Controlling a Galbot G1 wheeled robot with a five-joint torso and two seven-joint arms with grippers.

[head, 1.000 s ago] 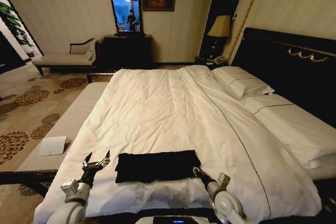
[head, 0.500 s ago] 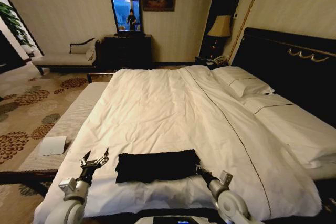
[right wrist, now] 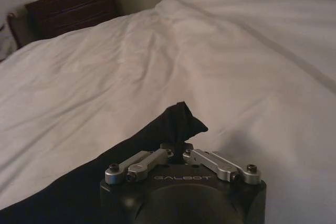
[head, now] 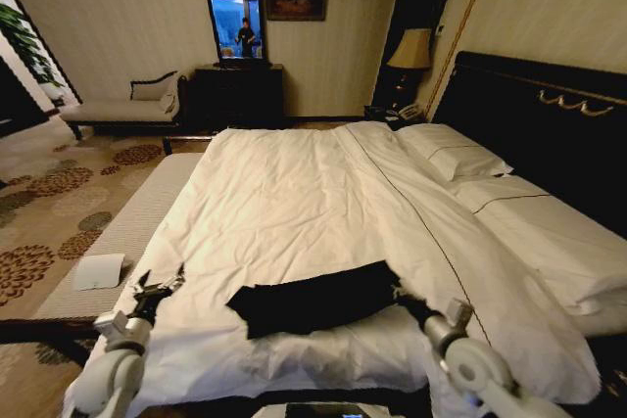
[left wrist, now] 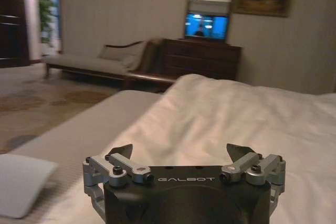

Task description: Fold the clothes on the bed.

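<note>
Now the right gripper [right wrist: 180, 153] is pinching a corner of the black T-shirt [head: 313, 301] near the bed's [head: 323, 193] front edge, while the left gripper [head: 160, 286] is hanging wide open, holding nothing.

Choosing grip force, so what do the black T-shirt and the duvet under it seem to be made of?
The black T-shirt looks like soft matte knit fabric: it sags and puckers where the right gripper pinches its corner. The white duvet looks like smooth woven cotton, lightly creased; its exact fibre is unclear.
</note>
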